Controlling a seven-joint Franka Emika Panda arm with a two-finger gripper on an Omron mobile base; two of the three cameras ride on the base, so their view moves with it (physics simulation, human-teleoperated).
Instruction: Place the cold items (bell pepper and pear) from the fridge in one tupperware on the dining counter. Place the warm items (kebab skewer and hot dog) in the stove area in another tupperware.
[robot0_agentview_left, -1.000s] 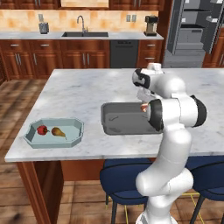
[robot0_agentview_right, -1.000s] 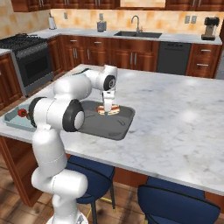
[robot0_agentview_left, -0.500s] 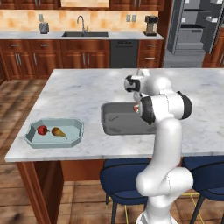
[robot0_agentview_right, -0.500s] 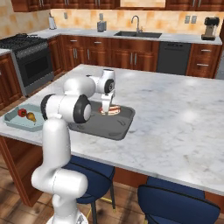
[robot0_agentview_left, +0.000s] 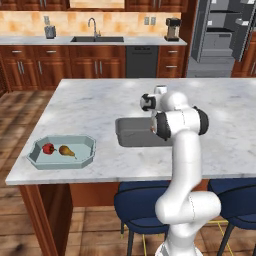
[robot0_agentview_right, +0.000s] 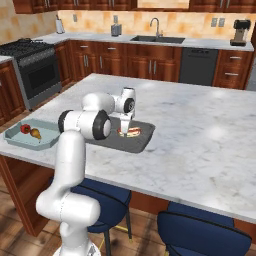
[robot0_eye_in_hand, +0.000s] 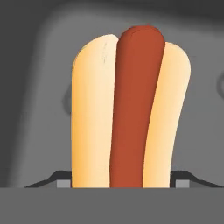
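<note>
My gripper reaches down into the dark grey tupperware on the marble dining counter, shut on the hot dog. In the hand view the hot dog runs lengthwise between my fingertips over the tupperware's grey floor. In the left base view my own arm covers the hand above that tupperware. A light blue tupperware near the counter's left corner holds the red bell pepper and the pear. The kebab skewer is out of view.
Blue stools stand under the counter's near edge. The stove is at the far left. A sink and coffee machine line the back counter. The fridge stands open at the back right.
The arm's elbow has swung leftward in the left base view, and the wrist has turned. The hand has come down, lowering the hot dog into the dark tupperware.
</note>
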